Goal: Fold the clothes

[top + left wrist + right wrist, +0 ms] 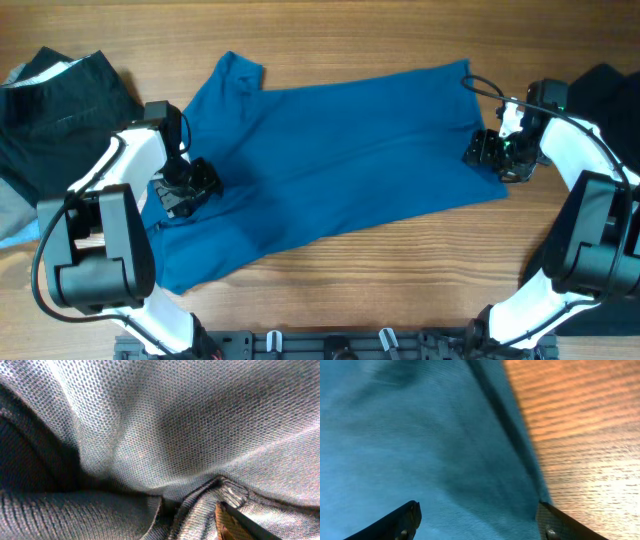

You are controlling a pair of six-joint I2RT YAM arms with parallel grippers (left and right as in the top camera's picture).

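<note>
Across the table (400,270), shirt (340,150) runs sideways, hem right.

Bears, as a light-brown wood-grain table (350,30), a large royal-blue fabric shirt (340,150) spread flat across its middle, a crumpled black garment (60,110) at its far-left end and a second black garment (615,85) at its right edge.

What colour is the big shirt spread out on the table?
The shirt is plain royal blue, with no pattern; the overhead view shows it best.
</note>
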